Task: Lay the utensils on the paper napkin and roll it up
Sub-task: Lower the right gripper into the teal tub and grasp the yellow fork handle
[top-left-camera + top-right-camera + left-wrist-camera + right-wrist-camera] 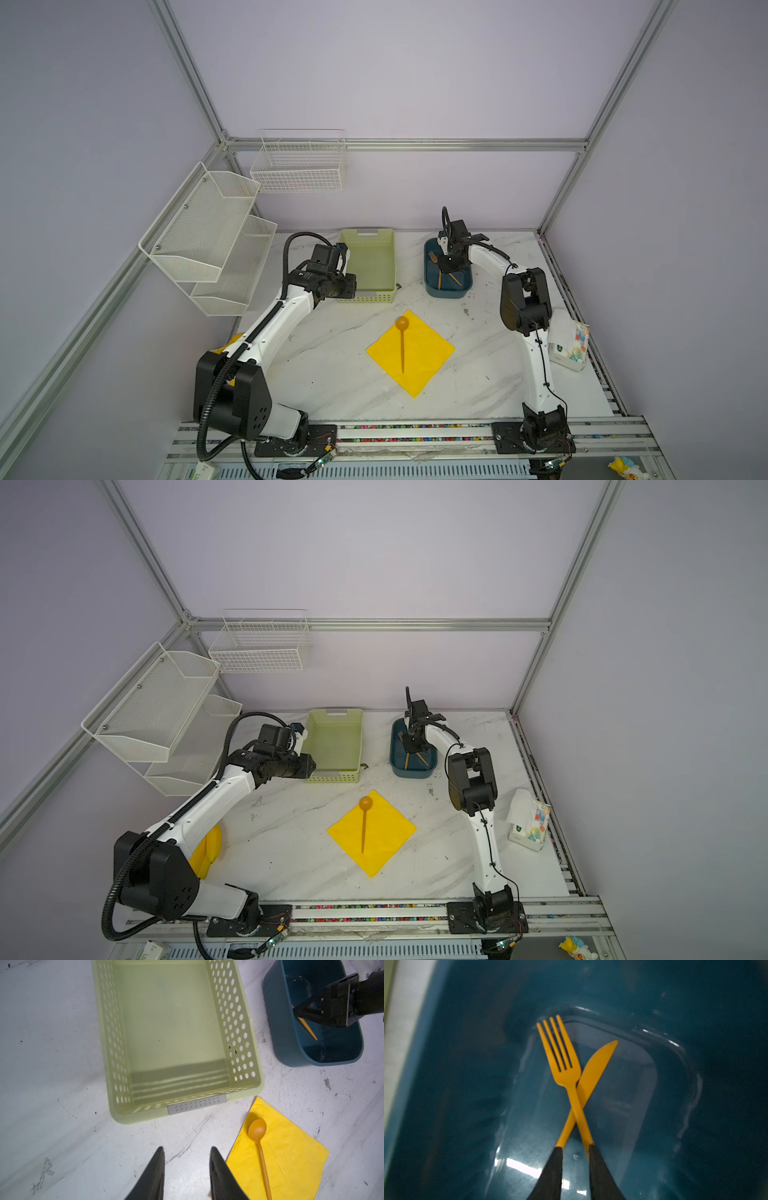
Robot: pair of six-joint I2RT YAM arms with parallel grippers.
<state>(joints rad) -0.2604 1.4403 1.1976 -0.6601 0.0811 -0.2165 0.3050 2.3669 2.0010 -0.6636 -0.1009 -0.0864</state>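
Marble tabletop: your spoon lies on the napkin, mid-surface. Fork and knife lie crossed in the tub, far edge, right gripper narrowly parted at their handles. Left gripper: parted, empty.

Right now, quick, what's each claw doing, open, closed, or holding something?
Left claw: open, empty, above the table.
Right claw: open, tips at the crossed fork and knife handles in the blue bin, no grip visible.

White links, black joints, ribbed cable; left gripper seemingly rubbery.
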